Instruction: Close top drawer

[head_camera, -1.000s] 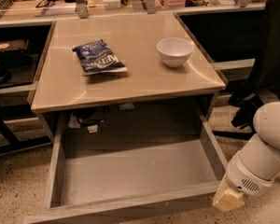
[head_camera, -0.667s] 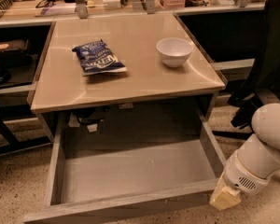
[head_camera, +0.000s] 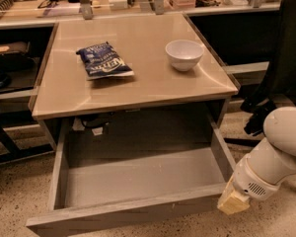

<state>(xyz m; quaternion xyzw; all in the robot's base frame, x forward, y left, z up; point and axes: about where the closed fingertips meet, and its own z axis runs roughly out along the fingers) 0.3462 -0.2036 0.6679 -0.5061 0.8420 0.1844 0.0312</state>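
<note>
**Status.** The top drawer (head_camera: 138, 177) is open but partly pushed in across the lower centre of the frame. Its boxy grey interior is exposed and holds nothing. The flat front runs along the bottom edge of the frame. The closing step is not yet done, so the step in hand is pushing the drawer closed.

**Gripper.** My gripper (head_camera: 233, 202) sits at the lower right of the frame, just beside the right end of the drawer front. My fingers (head_camera: 229, 207) show as one pale block with no visible gap. I read them as closed and holding nothing. They touch the front. My white arm (head_camera: 278, 149) extends behind them toward the right edge of the frame.

**Next move (judgement).**
1. Keep the fingers against the front.
2. Keep pushing toward the upper part of the frame, square to the front. An off-centre push at the corner may skew the drawer in its runners.

**Surroundings.**
- The tabletop (head_camera: 148, 90) above the drawer carries a blue snack bag (head_camera: 104, 60) at its left and a white bowl (head_camera: 184, 54) at its right. Both are clear of the drawer's travel.
- Loose wiring (head_camera: 93, 123) hangs under the tabletop at the back left of the opening. It may interfere as the drawer goes in.
- A dark mass (head_camera: 291, 53) stands at the upper right of the frame, behind my arm. I cannot identify it.
</note>
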